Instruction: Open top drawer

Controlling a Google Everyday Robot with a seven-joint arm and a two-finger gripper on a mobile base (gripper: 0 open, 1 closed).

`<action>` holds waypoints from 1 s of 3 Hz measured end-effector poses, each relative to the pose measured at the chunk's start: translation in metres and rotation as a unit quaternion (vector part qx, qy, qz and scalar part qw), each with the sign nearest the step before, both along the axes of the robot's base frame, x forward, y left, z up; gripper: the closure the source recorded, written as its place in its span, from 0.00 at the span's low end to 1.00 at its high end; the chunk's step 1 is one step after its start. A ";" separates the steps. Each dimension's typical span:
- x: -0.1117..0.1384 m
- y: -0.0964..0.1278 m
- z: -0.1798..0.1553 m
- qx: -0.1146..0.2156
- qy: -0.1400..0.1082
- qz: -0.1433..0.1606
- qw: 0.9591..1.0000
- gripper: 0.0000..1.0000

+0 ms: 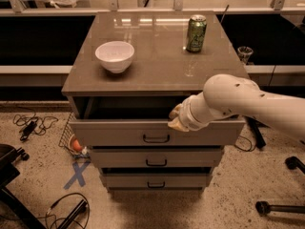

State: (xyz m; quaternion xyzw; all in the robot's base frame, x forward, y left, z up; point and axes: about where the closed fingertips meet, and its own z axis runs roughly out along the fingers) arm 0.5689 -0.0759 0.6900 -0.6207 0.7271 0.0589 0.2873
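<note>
The top drawer (119, 133) of the grey-taupe cabinet stands partly pulled out, its dark inside showing behind the front panel. Its small black bar handle (156, 139) sits at the centre of the front. My gripper (175, 119) reaches in from the right on a white arm and rests at the drawer front's upper edge, just above and right of the handle. The fingertips are visible in front of the wrist at the drawer edge.
Two narrower drawers (156, 158) below are shut. On the cabinet top stand a white bowl (115, 56) at left and a green can (196, 33) at back right. Cables (29, 124), a blue tape cross (77, 172) and chair bases (279, 205) lie on the floor.
</note>
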 end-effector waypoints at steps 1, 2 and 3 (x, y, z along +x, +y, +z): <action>0.000 0.000 0.000 0.000 0.000 0.000 1.000 0.51; -0.001 0.002 -0.001 0.000 0.001 0.002 1.000 0.20; -0.001 0.003 -0.001 0.000 0.001 0.003 1.000 0.00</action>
